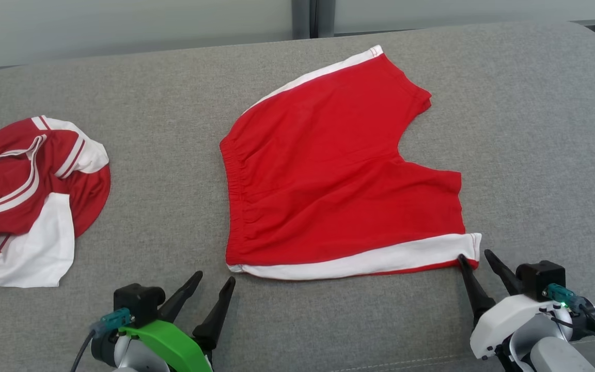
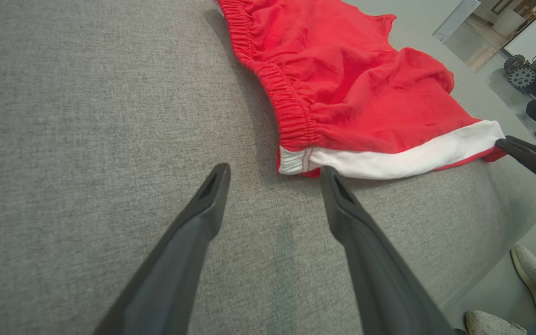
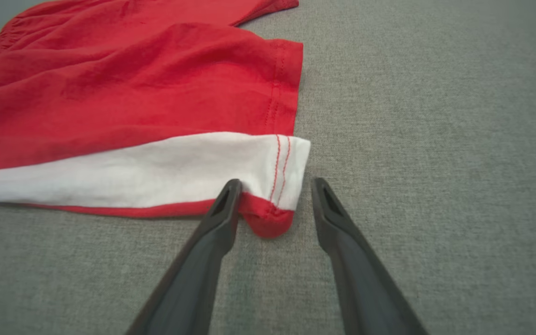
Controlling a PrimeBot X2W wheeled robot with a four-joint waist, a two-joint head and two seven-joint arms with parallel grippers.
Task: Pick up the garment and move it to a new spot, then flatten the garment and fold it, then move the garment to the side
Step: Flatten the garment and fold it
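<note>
The garment (image 1: pixel 339 170) is a pair of red shorts with white side stripes, lying spread flat on the grey padded surface (image 1: pixel 173 103). My right gripper (image 1: pixel 474 254) is at its near right leg-hem corner. In the right wrist view the garment (image 3: pixel 133 102) has that red corner between the fingers of the right gripper (image 3: pixel 276 181), whose jaws stand apart. My left gripper (image 1: pixel 215 277) is open just short of the near waistband corner. In the left wrist view the left gripper (image 2: pixel 275 170) holds nothing, its right fingertip close to the white corner of the garment (image 2: pixel 351 93). The right gripper (image 2: pixel 505 142) touches the near right hem corner there.
A red and white jersey (image 1: pixel 24 201) lies crumpled at the left of the surface. Bare grey fabric lies between it and the shorts, and to their right. A person's shoes (image 2: pixel 528 270) stand on the floor beyond the surface's edge, with a wheeled machine (image 2: pixel 524 77) further off.
</note>
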